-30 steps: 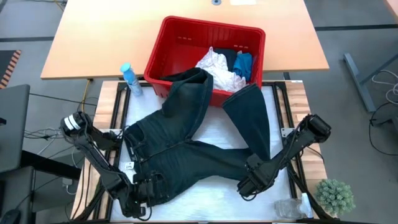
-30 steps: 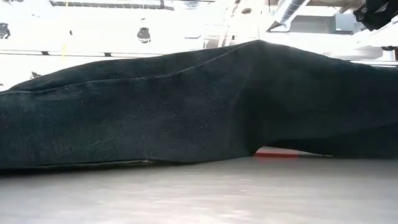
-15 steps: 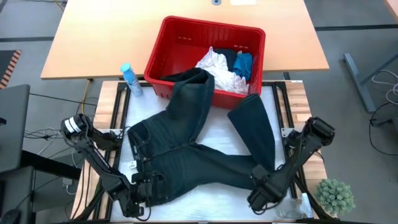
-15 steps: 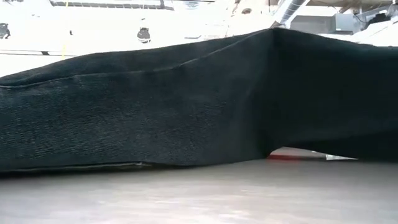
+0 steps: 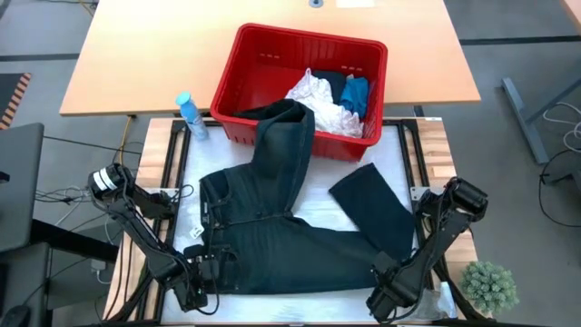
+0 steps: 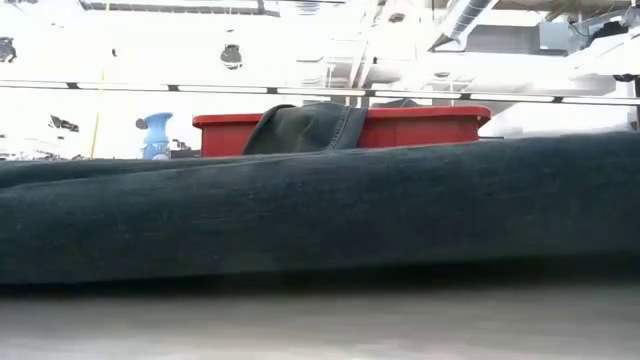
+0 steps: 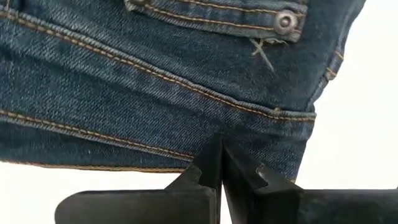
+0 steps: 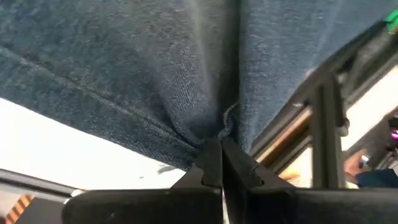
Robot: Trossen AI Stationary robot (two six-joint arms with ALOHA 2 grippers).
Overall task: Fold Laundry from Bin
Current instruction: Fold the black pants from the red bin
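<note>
A pair of dark blue jeans (image 5: pixel 272 236) lies spread on the white mat, and shows as a low dark band in the low view (image 6: pixel 320 220). One leg (image 5: pixel 281 136) drapes over the near wall of the red bin (image 5: pixel 263 54). The other leg runs right, then folds back toward the far side (image 5: pixel 368 195). White (image 5: pixel 318 100) and bright blue (image 5: pixel 356 91) laundry lie in the bin. My left gripper (image 5: pixel 207 272) is shut on the jeans at the near left. My right gripper (image 5: pixel 388 283) is shut on the right leg's fold at the near right. My left gripper pinches the jeans just below the waistband (image 7: pixel 239 127), close to the metal button (image 7: pixel 285 20), between its two shut fingers. It comes from above, pointing down. The cloth there lies flat on the mat. My right gripper pinches the bend of the right leg (image 8: pixel 225 121) between its shut fingertips, and the denim puckers into folds there. The fingers slant steeply down from the near right. The leg stretches away from the hold, low over the mat.
A blue spray bottle (image 5: pixel 189 116) stands left of the bin. A small green plant (image 5: pixel 488 286) and a clear plastic thing (image 5: pixel 427 307) sit at the near right corner. Metal rails (image 5: pixel 410 154) edge the mat, and a wooden table (image 5: pixel 136 54) lies beyond.
My right gripper has gone down and toward the table's near right corner, drawing the right leg's fold with it. The jeans, humped up before, have sunk flat on the mat and slid nearer. The bin now shows over them in the low view.
</note>
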